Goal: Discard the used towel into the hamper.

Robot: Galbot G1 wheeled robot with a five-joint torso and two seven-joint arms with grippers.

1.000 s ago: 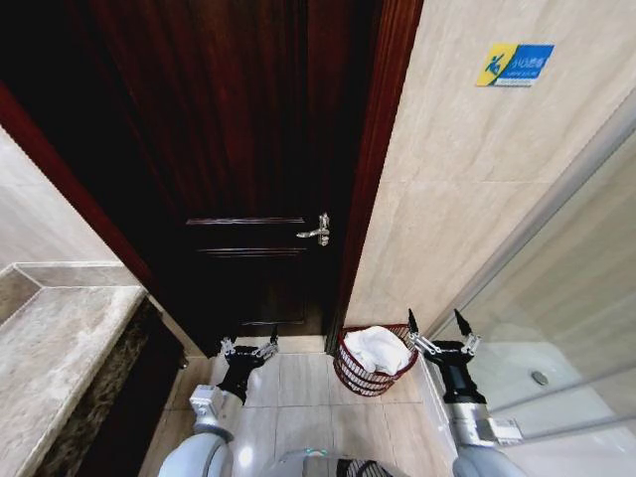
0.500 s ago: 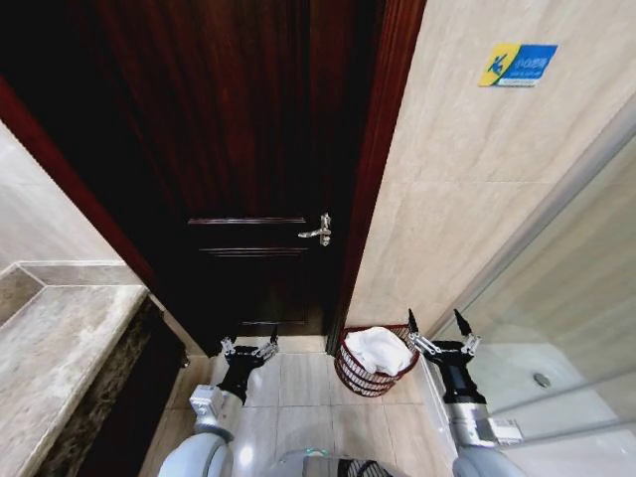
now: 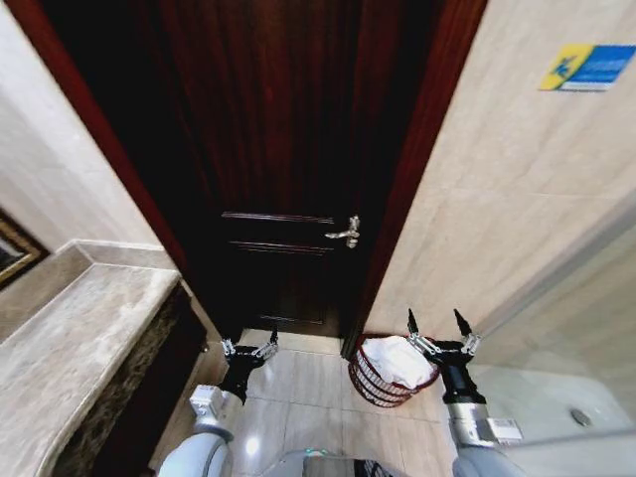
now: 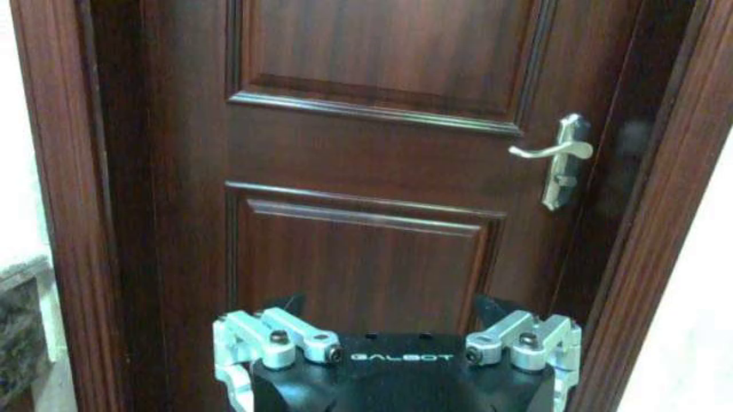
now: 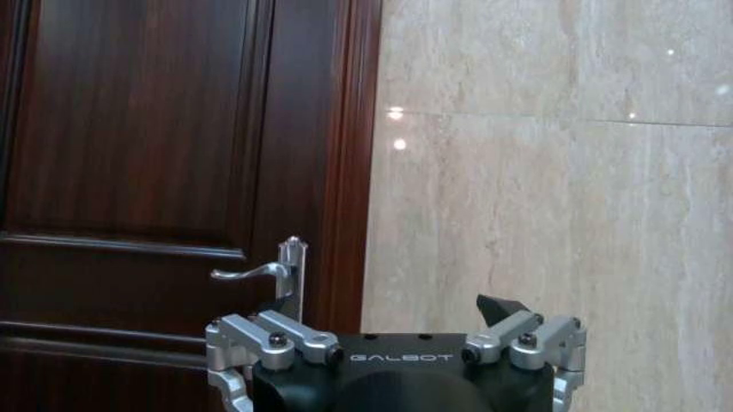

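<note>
The hamper (image 3: 378, 386), a small dark-red wire basket, stands on the floor by the door frame. A white towel (image 3: 396, 360) lies bunched inside it. My right gripper (image 3: 435, 332) is held up open and empty just to the right of the hamper's rim. My left gripper (image 3: 248, 348) is also open and empty, low in front of the door and well to the left of the hamper. The left gripper (image 4: 390, 309) faces the door panel in its wrist view. In the right wrist view, the right gripper (image 5: 390, 309) faces the door edge and the tiled wall.
A dark wooden door (image 3: 288, 159) with a silver lever handle (image 3: 345, 235) is shut ahead. A stone counter (image 3: 79, 348) runs along the left. The beige tiled wall (image 3: 517, 199) on the right carries a blue and yellow sign (image 3: 586, 66). Light floor tiles (image 3: 298, 397) lie between the arms.
The whole head view has shifted, so the door and hamper now sit farther right and the counter looms larger. Both arms hold the same pose, open and empty.
</note>
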